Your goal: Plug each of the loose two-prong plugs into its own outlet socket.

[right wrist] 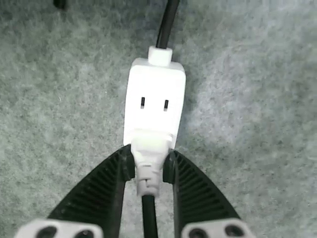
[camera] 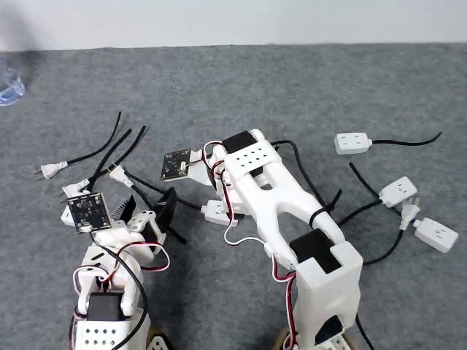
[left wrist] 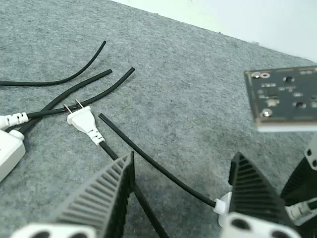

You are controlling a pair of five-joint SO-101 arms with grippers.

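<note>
Left: white two-prong plastic plug [left wrist: 81, 120] lies on grey felt mat [left wrist: 198, 74], ahead of left gripper [left wrist: 183, 158].
Centre: right gripper [right wrist: 148, 161] clasps second white plug [right wrist: 147, 151], butted against white rectangular outlet socket [right wrist: 154, 101].
Right: third white plug [camera: 410, 211] lies between farther white socket block [camera: 398, 191] and nearer white socket block [camera: 436, 235].

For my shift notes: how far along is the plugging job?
Done, apparently: one plug looks seated in the white outlet. In hand: the right tool is shut on that plug; the left tool is open, empty. Left: a loose plug near it, two more plugs at far left, a fourth plug beside the right-hand outlets.
</note>
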